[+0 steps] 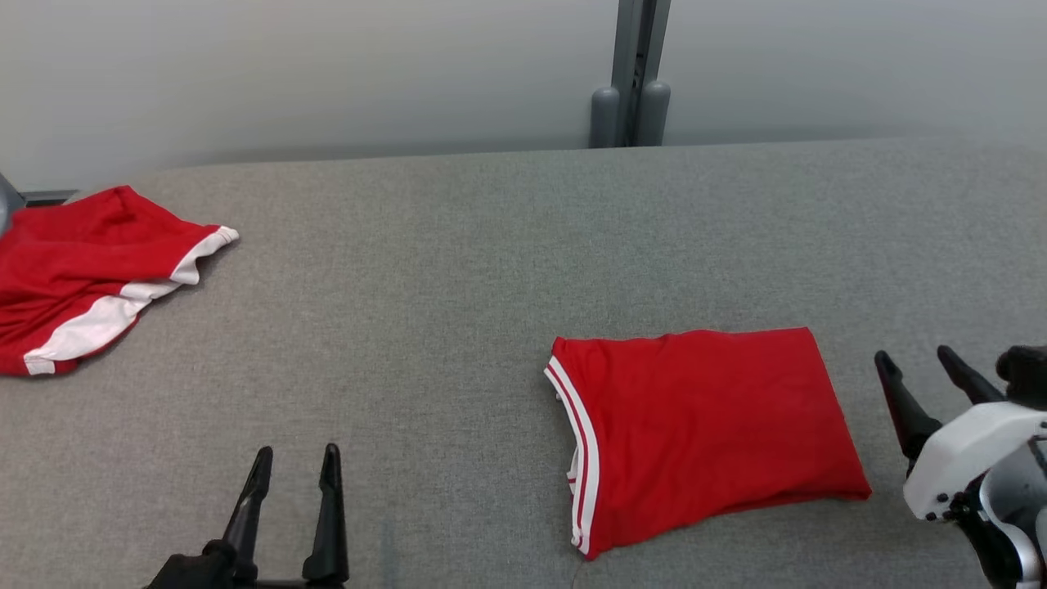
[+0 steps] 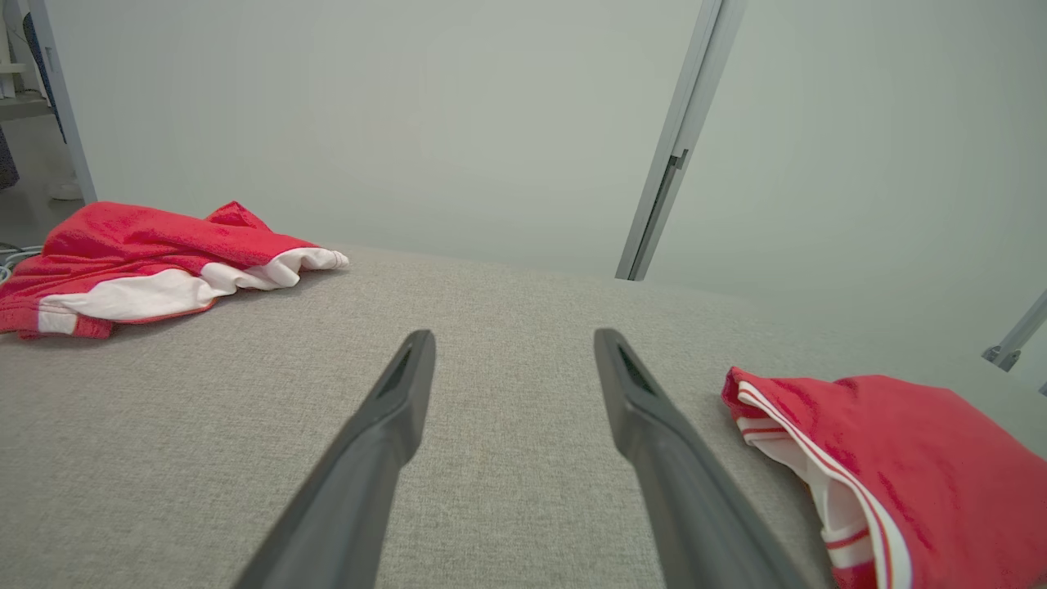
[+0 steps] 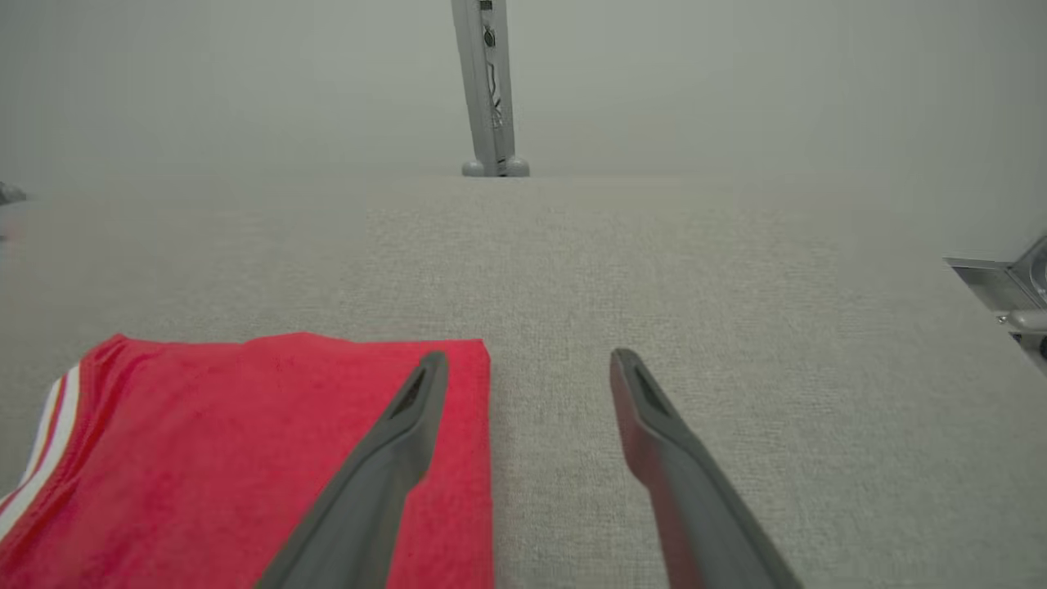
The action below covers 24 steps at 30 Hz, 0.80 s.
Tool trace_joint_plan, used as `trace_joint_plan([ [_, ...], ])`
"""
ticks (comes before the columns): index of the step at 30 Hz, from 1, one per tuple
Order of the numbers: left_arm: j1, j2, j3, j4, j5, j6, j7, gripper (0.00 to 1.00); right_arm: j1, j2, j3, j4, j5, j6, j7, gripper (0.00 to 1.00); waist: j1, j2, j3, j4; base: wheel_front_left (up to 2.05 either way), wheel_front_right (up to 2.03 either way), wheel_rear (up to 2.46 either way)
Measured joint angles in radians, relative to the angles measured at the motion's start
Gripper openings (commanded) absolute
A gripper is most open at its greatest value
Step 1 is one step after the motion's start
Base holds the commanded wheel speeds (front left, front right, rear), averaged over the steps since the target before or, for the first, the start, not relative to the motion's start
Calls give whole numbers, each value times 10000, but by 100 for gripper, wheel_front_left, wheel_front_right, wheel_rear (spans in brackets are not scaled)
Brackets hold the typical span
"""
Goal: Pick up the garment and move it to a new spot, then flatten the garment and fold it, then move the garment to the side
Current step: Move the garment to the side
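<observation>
A red garment [image 1: 703,429] with white-striped trim lies folded into a neat rectangle on the grey table [image 1: 491,270], right of centre; it also shows at the lower right of the left wrist view [image 2: 916,458] and lower left of the right wrist view [image 3: 245,458]. My right gripper [image 1: 912,360] stands open just right of the folded garment, empty, its left finger [image 3: 393,442] over the cloth's edge. My left gripper [image 1: 296,454] is open and empty near the front edge, well left of the garment.
A second red garment [image 1: 82,278] with white panels lies crumpled at the table's far left edge, also seen in the left wrist view [image 2: 155,270]. A grey post [image 1: 634,82] stands behind the table against the pale wall.
</observation>
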Motion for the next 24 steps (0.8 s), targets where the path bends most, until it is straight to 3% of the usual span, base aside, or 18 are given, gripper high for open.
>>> trace_joint_plan([
  [5,-469,-4,-324,61,119,98,0,100,-779,-33,577,1384,163,-2,1267,100,0,0,555,214,0,0,0],
  [11,-723,0,-412,44,155,174,0,100,-1382,453,750,3112,355,-2,1749,100,0,0,995,506,0,0,0],
  [13,-727,-4,-395,21,205,180,0,100,-1671,504,876,3252,723,-2,1624,0,0,0,1103,533,0,0,0],
  [17,-758,8,-221,-148,268,276,-2,100,-2300,299,1175,3106,1501,4,1377,0,0,0,1296,309,0,0,0],
  [24,-1317,-4,-194,-268,773,42,0,100,-3828,-1837,293,3590,1101,2,1243,0,0,0,2094,-445,0,0,0],
])
